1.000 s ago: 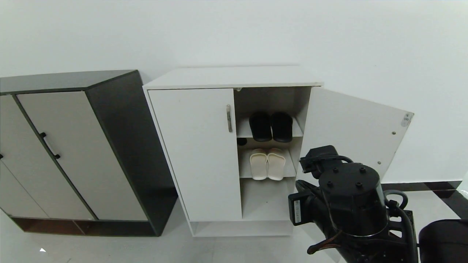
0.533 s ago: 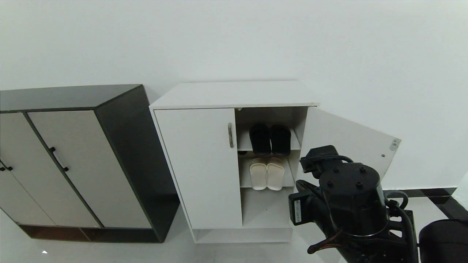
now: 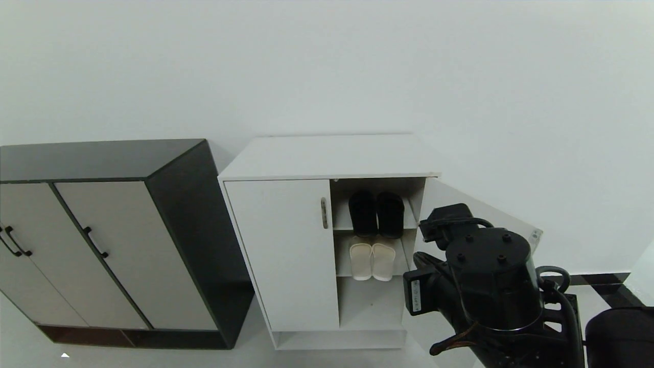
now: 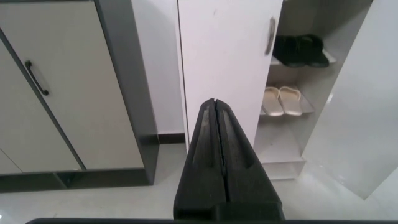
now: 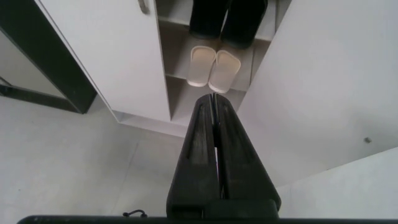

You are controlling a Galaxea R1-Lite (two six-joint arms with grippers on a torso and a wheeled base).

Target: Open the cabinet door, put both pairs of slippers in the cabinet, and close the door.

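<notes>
The white cabinet (image 3: 327, 158) stands against the wall with its right door (image 5: 323, 81) swung open. A black pair of slippers (image 3: 375, 213) sits on the upper shelf. A white pair of slippers (image 3: 372, 260) sits on the shelf below, side by side. My right gripper (image 5: 213, 98) is shut with nothing in it, held off the floor in front of the open half, pointing at the white pair (image 5: 214, 67). My left gripper (image 4: 214, 102) is also shut and empty, back from the cabinet's closed left door (image 4: 224, 56).
A dark cabinet (image 3: 102, 245) with pale doors stands just left of the white one. The closed left door carries a metal handle (image 3: 324, 213). The bottom compartment (image 3: 370, 301) holds nothing. Pale floor lies in front, with a dark strip (image 3: 598, 279) at the wall on the right.
The whole head picture has shifted: the cabinets now sit lower and look smaller, so the camera has drawn back. The slippers and the open door have stayed as they were.
</notes>
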